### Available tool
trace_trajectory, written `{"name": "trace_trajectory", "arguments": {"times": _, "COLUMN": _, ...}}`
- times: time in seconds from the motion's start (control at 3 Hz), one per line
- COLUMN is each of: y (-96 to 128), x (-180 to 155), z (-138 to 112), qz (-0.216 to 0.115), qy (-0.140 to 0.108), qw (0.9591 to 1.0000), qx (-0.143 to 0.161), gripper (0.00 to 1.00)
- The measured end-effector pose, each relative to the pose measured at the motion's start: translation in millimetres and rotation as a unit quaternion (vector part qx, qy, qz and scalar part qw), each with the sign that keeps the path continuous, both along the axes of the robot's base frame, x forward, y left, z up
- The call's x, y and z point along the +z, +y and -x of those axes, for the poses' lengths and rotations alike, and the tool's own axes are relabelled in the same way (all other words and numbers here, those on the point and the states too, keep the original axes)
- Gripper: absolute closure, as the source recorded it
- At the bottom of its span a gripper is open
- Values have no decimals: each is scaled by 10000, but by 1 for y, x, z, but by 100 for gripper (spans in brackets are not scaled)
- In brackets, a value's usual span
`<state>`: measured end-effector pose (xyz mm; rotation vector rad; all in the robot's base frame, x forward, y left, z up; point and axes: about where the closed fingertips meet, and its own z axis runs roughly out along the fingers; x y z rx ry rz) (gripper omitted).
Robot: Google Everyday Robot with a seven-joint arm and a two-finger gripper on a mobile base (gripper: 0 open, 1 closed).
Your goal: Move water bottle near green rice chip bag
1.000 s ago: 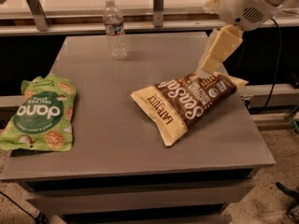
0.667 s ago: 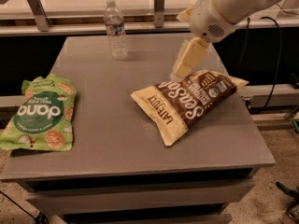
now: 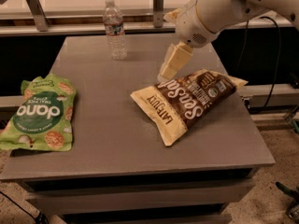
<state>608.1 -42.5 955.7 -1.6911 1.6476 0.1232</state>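
- The gripper [image 3: 164, 74] has swung leftward over the last second. It was out by the table's right edge and now hangs above the back corner of the cream-and-brown chip bag [image 3: 187, 101].
- It holds nothing. It is spread wide open.
- The water bottle [image 3: 115, 31] has not budged. It stands upright near the back edge of the table [image 3: 117, 129], left of the gripper with bare tabletop between them.
- The green rice chip bag [image 3: 41, 113] lies flat at the front-left, partly over the left edge, well apart from the bottle. It has not shifted either.
- To my eye this is the approach: the arm is closing on the bottle, and the grasp is not yet made.
- Next it likely has to carry on left and back to reach the bottle's ribbed body without toppling it.
- The brown bag sits just under the gripper's path, so a low sweep could drag it.
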Motion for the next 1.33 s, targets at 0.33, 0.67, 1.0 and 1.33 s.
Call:
{"name": "trace_trajectory", "arguments": {"times": 0.33, "y": 17, "x": -3, "z": -20, "qz": -329, "qy": -42, "qw": 9994, "qx": 120, "gripper": 0}}
{"name": "trace_trajectory", "arguments": {"times": 0.67, "y": 44, "x": -5, "z": -66, "qz": -1034, "qy": -109, "qw": 9945, "qx": 107, "gripper": 0}}
{"name": "trace_trajectory", "arguments": {"times": 1.0, "y": 66, "x": -5, "z": -107, "qz": -1472, "qy": -138, "qw": 9890, "qx": -94, "gripper": 0}}
{"name": "trace_trajectory", "arguments": {"times": 1.33, "y": 76, "x": -11, "z": -137, "qz": -1782, "qy": 14, "qw": 9829, "qx": -461, "gripper": 0}}
